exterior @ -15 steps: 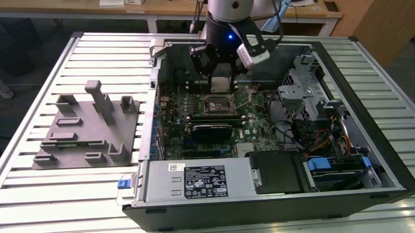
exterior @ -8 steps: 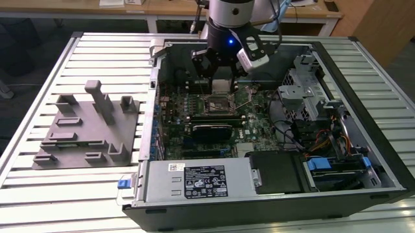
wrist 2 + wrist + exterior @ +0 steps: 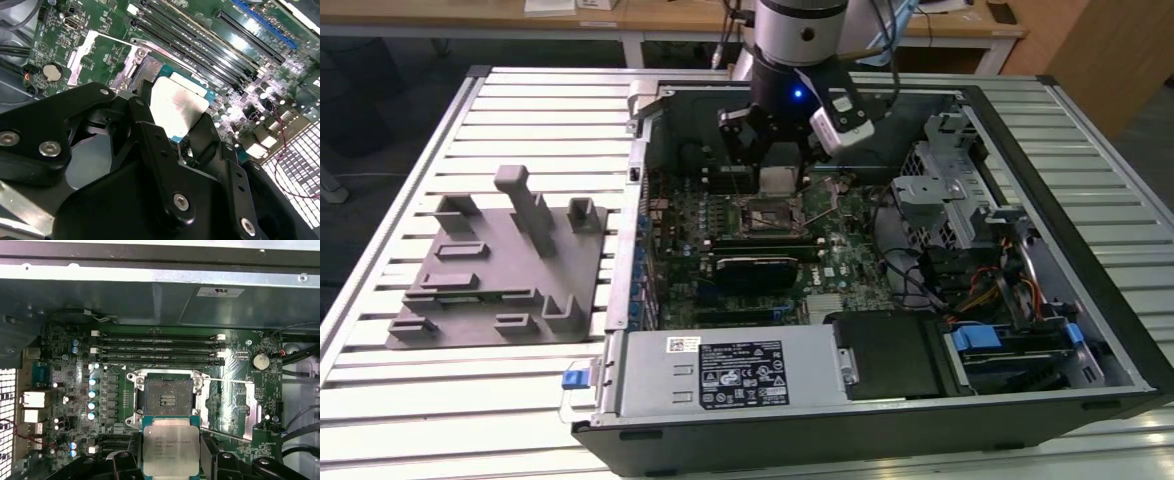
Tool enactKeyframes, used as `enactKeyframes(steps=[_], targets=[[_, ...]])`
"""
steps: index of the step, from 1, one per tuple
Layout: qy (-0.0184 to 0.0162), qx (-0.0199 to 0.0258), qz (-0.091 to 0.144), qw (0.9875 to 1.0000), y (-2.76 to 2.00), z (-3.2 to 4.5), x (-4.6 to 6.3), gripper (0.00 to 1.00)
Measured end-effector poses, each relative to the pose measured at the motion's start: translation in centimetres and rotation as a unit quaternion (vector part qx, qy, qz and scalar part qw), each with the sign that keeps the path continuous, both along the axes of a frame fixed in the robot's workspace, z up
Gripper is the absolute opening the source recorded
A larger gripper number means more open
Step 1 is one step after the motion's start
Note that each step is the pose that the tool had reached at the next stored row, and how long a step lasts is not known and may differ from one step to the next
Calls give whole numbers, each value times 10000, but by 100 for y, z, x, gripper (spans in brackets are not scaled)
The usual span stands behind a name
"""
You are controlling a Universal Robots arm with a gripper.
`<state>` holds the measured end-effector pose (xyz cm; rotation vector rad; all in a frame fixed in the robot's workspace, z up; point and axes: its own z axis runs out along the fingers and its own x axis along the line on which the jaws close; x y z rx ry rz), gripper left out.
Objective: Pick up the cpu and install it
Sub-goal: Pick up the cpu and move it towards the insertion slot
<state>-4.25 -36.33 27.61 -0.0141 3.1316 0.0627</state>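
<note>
Cpu [image 3: 171,445], clamped at two opposite edges by the gripper [image 3: 171,454], poised close by the open socket [image 3: 169,399] on the motherboard [image 3: 70,390], toward the far side of the case [image 3: 854,440]; likely light, stiff, fragile underneath, best held by the rim alone.

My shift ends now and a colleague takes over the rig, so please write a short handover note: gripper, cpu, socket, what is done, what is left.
Gripper: shut on the cpu, fingers on two opposite edges.
Cpu: lifted, silvery top facing up, held close to the socket inside the open computer case, not in it.
Socket: on the motherboard, frame open, centre empty.
Done: cpu picked up.
Left: cpu not yet seated in the socket.
</note>
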Motion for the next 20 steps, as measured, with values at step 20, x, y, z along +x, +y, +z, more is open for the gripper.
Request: enactKeyframes(steps=[20], targets=[[0, -3, -125, 9999, 146, -219, 15, 54]])
